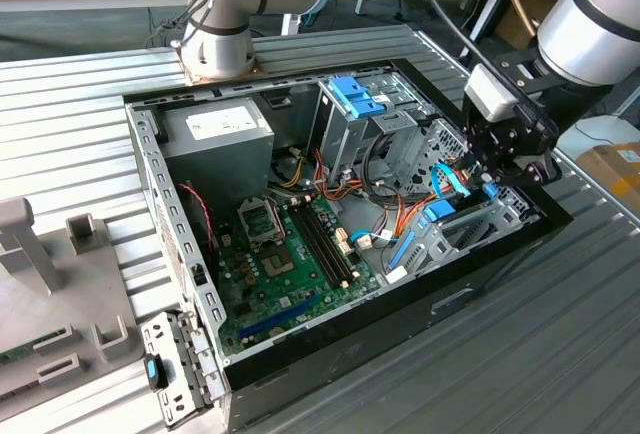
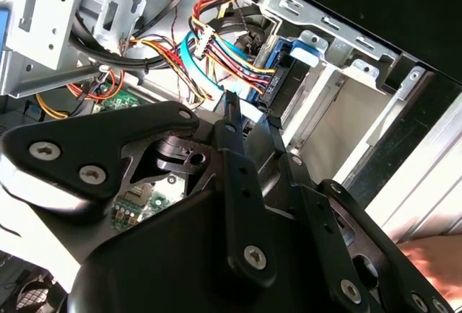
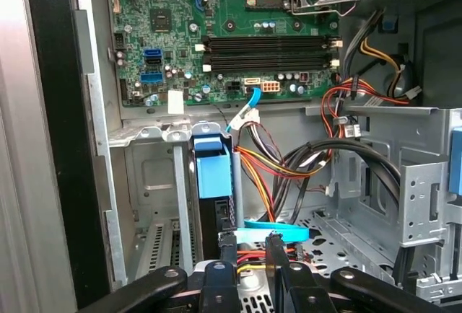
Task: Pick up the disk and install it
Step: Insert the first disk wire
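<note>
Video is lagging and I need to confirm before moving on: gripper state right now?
Gripper: open, fingers apart with nothing between them; the disk stands just beyond the tips, not held.

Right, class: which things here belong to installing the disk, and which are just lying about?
Job: blue-framed grey rectangular disk; black metal gripper; open black computer case.
Lying about: green motherboard; grey metal power supply box; red-yellow wire bundle.

arm (image 1: 600, 24): silver-grey tubes | hand (image 1: 510, 154): black, screwed links | black cables
</note>
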Action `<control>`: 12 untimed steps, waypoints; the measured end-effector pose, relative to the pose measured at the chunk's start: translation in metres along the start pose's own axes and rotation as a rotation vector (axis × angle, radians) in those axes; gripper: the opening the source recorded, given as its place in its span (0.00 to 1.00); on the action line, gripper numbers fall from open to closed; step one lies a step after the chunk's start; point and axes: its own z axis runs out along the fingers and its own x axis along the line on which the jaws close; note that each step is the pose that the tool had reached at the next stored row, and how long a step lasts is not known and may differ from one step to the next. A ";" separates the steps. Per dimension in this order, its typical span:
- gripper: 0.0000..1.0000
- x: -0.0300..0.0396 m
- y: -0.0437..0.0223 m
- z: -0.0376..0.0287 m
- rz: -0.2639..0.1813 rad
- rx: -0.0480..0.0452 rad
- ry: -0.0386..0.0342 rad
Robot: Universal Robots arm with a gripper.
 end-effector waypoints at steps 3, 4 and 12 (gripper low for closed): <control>0.30 -0.0002 -0.0001 -0.0013 0.000 0.0001 -0.0001; 0.30 -0.0002 -0.0001 -0.0015 0.000 0.0001 0.0001; 0.11 -0.0002 -0.0001 -0.0016 0.000 0.0001 0.0002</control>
